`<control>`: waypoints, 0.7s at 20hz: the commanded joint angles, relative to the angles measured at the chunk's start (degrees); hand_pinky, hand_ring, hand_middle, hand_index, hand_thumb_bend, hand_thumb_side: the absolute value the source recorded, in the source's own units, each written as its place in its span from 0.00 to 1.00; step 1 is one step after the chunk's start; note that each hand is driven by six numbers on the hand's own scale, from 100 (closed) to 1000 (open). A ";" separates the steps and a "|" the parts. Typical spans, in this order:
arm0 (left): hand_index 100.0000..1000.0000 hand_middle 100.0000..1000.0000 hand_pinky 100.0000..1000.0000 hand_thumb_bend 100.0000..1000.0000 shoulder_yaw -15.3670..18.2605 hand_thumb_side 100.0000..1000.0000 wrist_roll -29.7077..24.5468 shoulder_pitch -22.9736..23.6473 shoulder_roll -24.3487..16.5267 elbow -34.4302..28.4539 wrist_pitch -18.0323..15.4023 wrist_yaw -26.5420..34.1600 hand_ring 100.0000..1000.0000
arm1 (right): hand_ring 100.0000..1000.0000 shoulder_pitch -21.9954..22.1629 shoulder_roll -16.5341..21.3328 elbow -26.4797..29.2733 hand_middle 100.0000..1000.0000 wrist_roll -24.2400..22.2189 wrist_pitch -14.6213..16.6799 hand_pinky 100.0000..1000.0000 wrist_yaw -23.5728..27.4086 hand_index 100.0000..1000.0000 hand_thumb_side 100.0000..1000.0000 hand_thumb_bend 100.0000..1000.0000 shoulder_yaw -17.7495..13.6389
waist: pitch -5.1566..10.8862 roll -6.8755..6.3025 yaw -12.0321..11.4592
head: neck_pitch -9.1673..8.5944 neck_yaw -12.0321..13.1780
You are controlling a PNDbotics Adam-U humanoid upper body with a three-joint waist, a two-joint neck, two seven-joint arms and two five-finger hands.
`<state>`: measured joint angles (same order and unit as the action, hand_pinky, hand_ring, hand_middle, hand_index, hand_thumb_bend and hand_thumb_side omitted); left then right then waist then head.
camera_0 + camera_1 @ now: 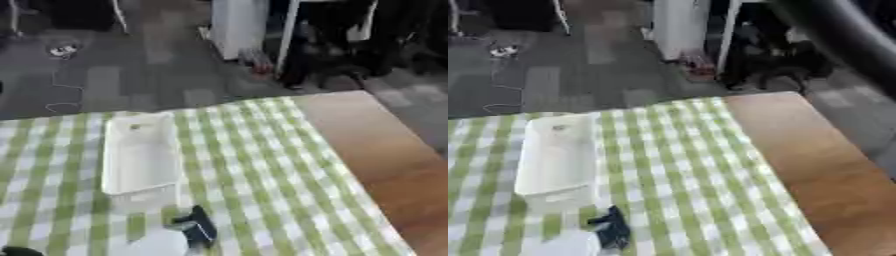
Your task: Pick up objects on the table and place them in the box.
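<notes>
Broadly, the table [367, 150] carries a green check cloth [262, 165] with the white box [140, 155] lying open-topped, ready for filling. Just before it sit a dark object [199, 227] and a white one [157, 245]. Neither hand shows, so their fingers cannot be judged.

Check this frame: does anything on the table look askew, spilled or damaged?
Nothing looks spilled or damaged. The white box sits upright on the checked cloth. A small black object lies just in front of it beside something white, neither clear enough to identify.
</notes>
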<state>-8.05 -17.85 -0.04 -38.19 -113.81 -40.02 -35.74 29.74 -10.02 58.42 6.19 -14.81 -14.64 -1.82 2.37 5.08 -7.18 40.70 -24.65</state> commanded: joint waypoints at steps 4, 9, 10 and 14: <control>0.84 0.69 0.54 0.01 0.55 1.00 -0.68 -1.11 -1.14 -0.78 0.14 0.50 0.52 | 0.57 0.61 -0.03 0.34 0.49 -0.21 -0.21 0.57 -0.04 0.61 0.94 0.00 -0.21 | 0.12 -0.45 -0.05 | 0.29 0.99; 0.84 0.69 0.54 0.01 0.67 1.00 -0.93 -1.21 -1.17 -0.78 0.34 0.77 0.52 | 0.57 0.60 0.08 0.42 0.49 -0.26 -0.28 0.57 -0.01 0.61 0.94 0.00 -0.23 | 0.11 -0.46 0.00 | 0.21 0.93; 0.84 0.69 0.54 0.01 0.69 1.00 -1.01 -1.24 -1.18 -0.78 0.36 0.77 0.52 | 0.57 0.60 0.10 0.42 0.49 -0.27 -0.28 0.57 0.00 0.61 0.94 0.00 -0.23 | 0.11 -0.47 0.01 | 0.26 0.95; 0.82 0.69 0.61 0.01 0.51 1.00 -2.46 -1.68 -1.42 -0.78 0.45 -0.06 0.58 | 0.57 0.64 0.25 0.40 0.49 -0.31 -0.26 0.57 0.03 0.61 0.94 0.00 -0.19 | 0.19 -0.54 0.07 | 1.55 1.08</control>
<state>-7.99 -19.87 -1.00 -38.23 -113.81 -39.52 -35.45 29.76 -10.02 58.41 5.95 -15.07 -14.65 -1.84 2.41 5.06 -7.16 42.06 -24.00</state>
